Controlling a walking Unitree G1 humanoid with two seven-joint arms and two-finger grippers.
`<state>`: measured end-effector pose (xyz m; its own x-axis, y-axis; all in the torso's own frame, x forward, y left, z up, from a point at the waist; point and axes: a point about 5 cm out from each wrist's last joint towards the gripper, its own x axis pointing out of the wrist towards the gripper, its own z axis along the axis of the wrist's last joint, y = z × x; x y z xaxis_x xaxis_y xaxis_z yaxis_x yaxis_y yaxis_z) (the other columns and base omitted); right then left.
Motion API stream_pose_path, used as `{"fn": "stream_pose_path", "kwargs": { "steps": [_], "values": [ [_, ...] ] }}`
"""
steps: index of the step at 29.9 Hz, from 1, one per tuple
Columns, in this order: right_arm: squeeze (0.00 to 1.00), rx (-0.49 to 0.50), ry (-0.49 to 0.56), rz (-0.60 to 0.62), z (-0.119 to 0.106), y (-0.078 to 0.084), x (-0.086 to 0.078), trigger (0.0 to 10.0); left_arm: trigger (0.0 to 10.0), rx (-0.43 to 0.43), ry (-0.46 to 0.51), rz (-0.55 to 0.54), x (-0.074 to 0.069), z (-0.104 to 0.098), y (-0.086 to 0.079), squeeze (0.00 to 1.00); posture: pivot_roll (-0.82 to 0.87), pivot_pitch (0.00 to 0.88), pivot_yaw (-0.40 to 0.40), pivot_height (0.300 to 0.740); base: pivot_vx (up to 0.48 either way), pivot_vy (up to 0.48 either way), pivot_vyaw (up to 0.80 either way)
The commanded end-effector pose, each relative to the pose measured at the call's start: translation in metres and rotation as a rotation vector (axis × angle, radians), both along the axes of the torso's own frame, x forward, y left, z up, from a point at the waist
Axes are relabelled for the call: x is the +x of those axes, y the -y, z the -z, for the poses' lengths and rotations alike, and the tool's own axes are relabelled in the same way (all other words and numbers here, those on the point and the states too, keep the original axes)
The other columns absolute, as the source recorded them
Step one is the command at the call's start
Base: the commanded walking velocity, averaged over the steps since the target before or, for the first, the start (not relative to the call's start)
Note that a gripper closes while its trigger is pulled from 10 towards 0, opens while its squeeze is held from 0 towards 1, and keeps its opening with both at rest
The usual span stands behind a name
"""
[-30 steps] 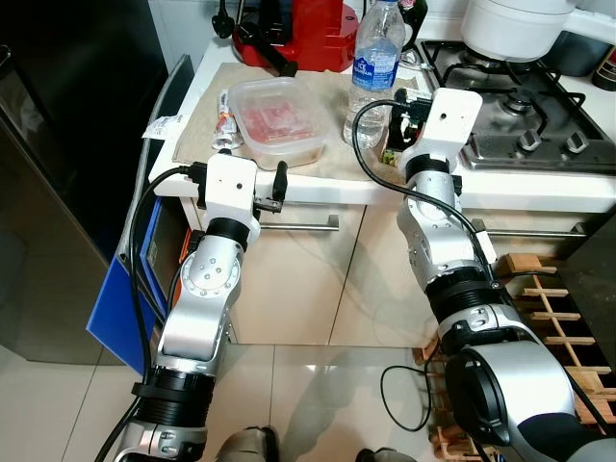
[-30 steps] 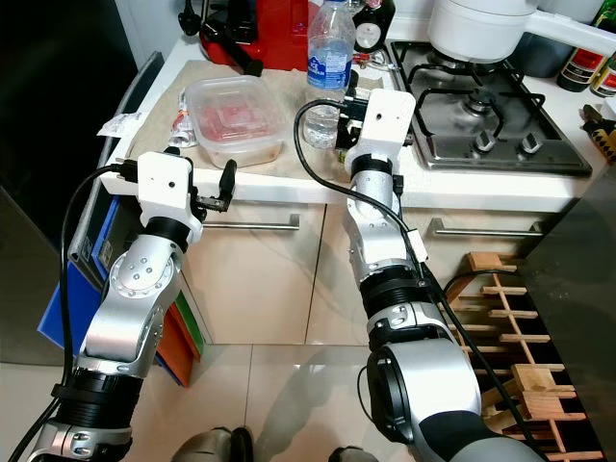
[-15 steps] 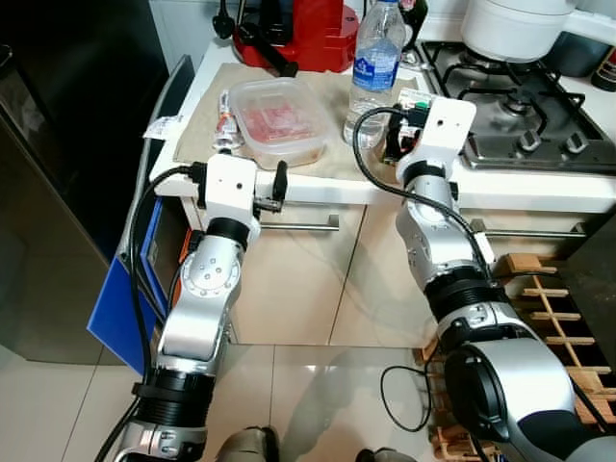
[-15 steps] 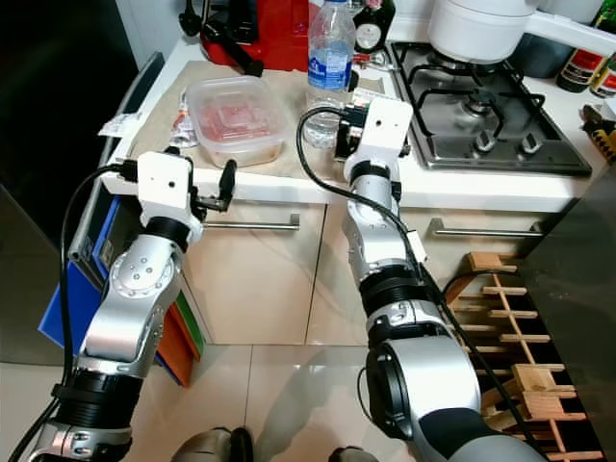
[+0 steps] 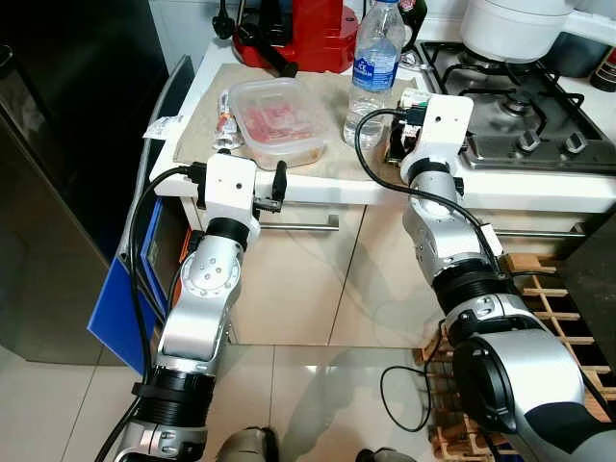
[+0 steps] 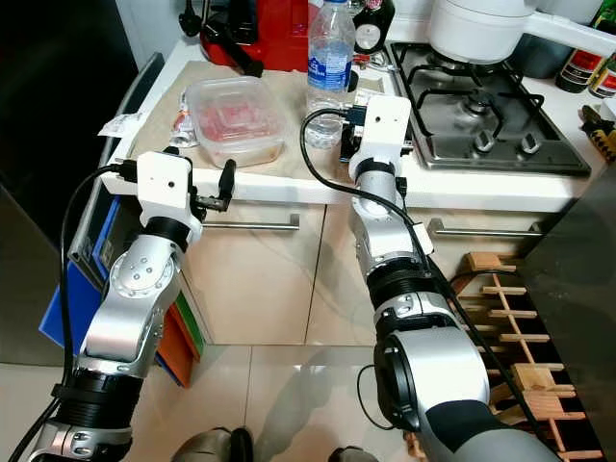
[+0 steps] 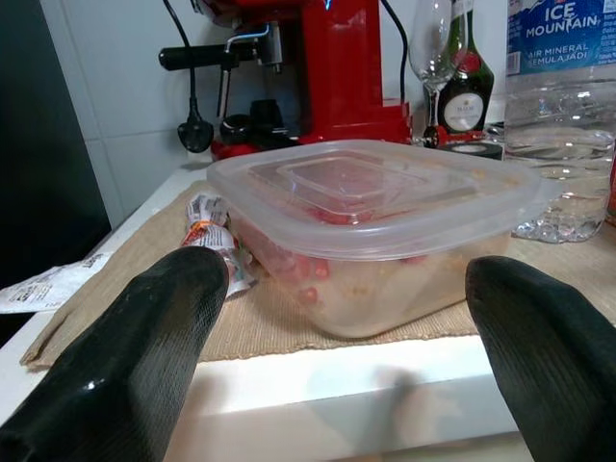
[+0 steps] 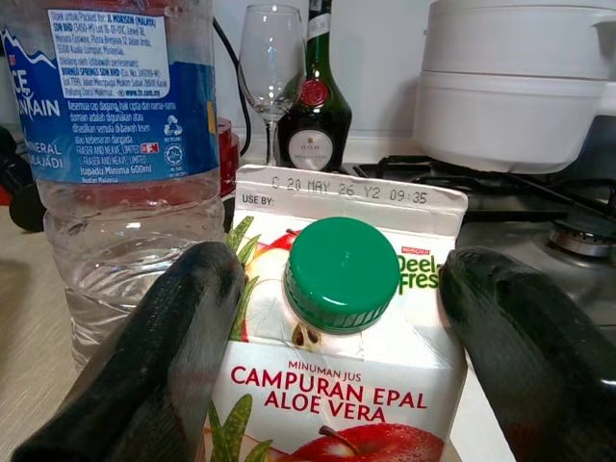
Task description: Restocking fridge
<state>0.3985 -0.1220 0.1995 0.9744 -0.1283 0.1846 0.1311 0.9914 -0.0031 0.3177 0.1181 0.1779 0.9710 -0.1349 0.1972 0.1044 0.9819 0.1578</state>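
A juice carton with a green cap stands on the counter mat beside a water bottle. My right gripper is open, with one black finger on each side of the carton and close to its sides. A clear lidded container of pink food sits further left on the mat. My left gripper is open at the counter's front edge and faces the container from a short way off. Its fingers do not touch the container.
A red coffee machine, a wine glass and a dark bottle stand at the back. The gas hob with a white pot is to the right. Small sachets lie left of the container. The black fridge stands at left, with a wooden rack on the floor at right.
My right gripper has moved down slightly, and its fingers flank the carton. The left arm has not moved.
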Motion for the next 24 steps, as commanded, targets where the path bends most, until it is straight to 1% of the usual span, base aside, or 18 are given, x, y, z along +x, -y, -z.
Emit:
{"fn": "stream_pose_path", "kwargs": {
  "steps": [1, 10, 14, 24],
  "values": [
    [0.00, -0.001, -0.038, 0.002, 0.002, 0.003, 0.002, 0.0, 10.0, -0.004, 0.009, -0.006, 0.003, -0.004, 0.001, 0.00, 0.11, 0.074, -0.023, 0.740, 0.000, 0.000, 0.00],
    [0.00, 0.001, -0.028, -0.029, 0.003, -0.001, 0.001, 0.0, 10.0, -0.002, 0.011, -0.008, 0.004, -0.004, 0.000, 0.00, 0.11, 0.074, -0.021, 0.740, 0.000, 0.000, 0.00],
    [0.00, 0.010, -0.074, -0.043, 0.012, -0.002, 0.000, 0.0, 10.0, -0.001, 0.013, -0.006, 0.004, -0.005, 0.001, 0.00, 0.11, 0.075, -0.022, 0.740, 0.000, 0.000, 0.00],
    [0.00, 0.010, -0.051, -0.062, 0.012, -0.003, -0.003, 0.0, 10.0, 0.003, 0.007, -0.003, 0.003, -0.004, 0.001, 0.00, 0.10, 0.085, -0.015, 0.740, 0.000, 0.000, 0.00]
  ]
}}
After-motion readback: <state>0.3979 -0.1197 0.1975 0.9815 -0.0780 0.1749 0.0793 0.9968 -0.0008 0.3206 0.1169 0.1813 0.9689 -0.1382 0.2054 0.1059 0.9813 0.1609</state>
